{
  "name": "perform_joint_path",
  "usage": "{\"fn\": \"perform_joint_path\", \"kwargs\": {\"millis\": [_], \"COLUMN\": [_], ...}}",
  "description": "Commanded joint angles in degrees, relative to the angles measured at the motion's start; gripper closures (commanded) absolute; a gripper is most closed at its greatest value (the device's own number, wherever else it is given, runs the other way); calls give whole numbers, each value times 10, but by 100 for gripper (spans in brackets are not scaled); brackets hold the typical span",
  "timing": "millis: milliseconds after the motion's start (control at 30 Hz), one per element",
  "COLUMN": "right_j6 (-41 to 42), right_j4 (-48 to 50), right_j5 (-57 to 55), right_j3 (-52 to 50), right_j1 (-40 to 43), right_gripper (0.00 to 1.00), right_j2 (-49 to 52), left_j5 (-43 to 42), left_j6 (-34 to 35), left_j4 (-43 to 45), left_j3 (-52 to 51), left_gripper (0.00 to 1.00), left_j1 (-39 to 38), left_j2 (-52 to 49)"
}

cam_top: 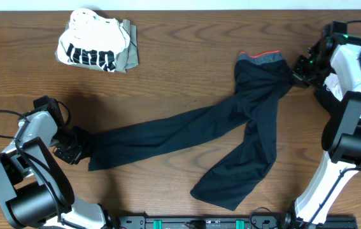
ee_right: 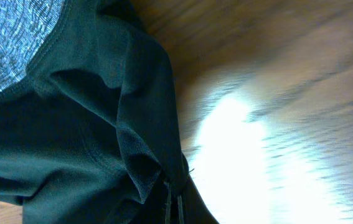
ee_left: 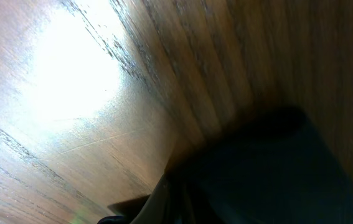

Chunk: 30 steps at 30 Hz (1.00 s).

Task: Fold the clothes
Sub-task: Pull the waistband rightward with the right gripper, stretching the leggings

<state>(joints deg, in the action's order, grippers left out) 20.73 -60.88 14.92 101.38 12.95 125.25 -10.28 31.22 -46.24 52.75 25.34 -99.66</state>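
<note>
- Trousers (cam_top: 231, 133): black, spread across the middle of the surface (cam_top: 180, 32). One leg runs out to your left and the other toward the near edge. The legs spread apart below the hips.
- Left claw (cam_top: 80, 146): down at the end of the left-running leg. The wrist view shows dark cloth right at the fingers, but the fingers are mostly out of frame. It is nearly shut; cannot tell if it is clenching or releasing.
- Right claw (cam_top: 295, 75): at the hip side, just below the waistband (cam_top: 263, 58). The wrist view shows cloth gathered into a pinch between the fingers, so it reads as clenched on the trousers.
- Handling, my judgement: light, limp, thin knit. It will sag, drag and bunch, it won't hold a crease, and it may slide on smooth wood.
- Take hold at edges with more layers, such as the waistband corners and leg ends. Pinch deep, since a shallow bite likely slips off.
- Bring the legs together before you fold.
- Far left: white printed top (cam_top: 90, 46) bundled on an olive piece (cam_top: 129, 56), well apart from the trousers.
</note>
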Motion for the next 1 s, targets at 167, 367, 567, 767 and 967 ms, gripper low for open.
{"fn": "perform_joint_path", "kwargs": {"millis": [167,367,567,767,967], "right_j6": [-19,-15,-8,7,39], "right_j4": [-21,-29,-35,-83,-134], "right_j5": [-76,-83,-70,-60,-99], "right_j3": [-1,-1,-1,-1,-1], "right_j1": [39,48,45,44,41], "right_gripper": [99,99,99,99,99], "right_j2": [3,-14,-71,-181,-284], "left_j5": [65,62,29,4,4], "left_j6": [-3,-3,-4,-6,-6], "left_j4": [22,21,21,15,3], "left_j3": [-14,-14,-12,-7,-7], "left_gripper": [93,93,93,93,93], "left_j1": [37,68,68,68,68], "left_j2": [-19,-19,-19,-17,-17]}}
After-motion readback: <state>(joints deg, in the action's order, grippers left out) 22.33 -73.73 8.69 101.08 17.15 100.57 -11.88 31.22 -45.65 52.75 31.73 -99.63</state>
